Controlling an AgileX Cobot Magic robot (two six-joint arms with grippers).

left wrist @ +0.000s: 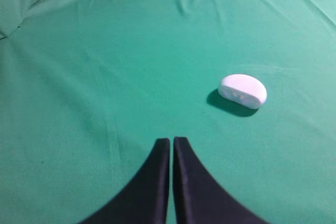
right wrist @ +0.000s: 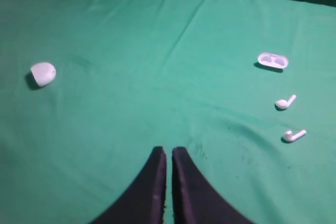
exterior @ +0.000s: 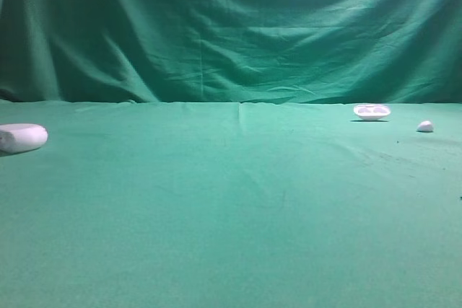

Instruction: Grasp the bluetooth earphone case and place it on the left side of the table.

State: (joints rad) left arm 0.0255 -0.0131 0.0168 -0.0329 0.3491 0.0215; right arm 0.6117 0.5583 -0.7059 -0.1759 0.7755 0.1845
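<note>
The white, rounded bluetooth earphone case (exterior: 22,137) lies on the green table (exterior: 231,214) at its far left edge. It also shows in the left wrist view (left wrist: 242,91), ahead and to the right of my left gripper (left wrist: 171,140), and at the far left of the right wrist view (right wrist: 42,73). My left gripper is shut and empty, apart from the case. My right gripper (right wrist: 168,151) is shut and empty over bare cloth. Neither gripper shows in the exterior view.
A shallow white dish-like piece (exterior: 372,111) lies at the back right, also in the right wrist view (right wrist: 273,61). A tiny white piece (exterior: 425,126) lies near it. The right wrist view shows two white earbuds (right wrist: 285,102) (right wrist: 294,136). A green draped backdrop (exterior: 231,27) stands behind.
</note>
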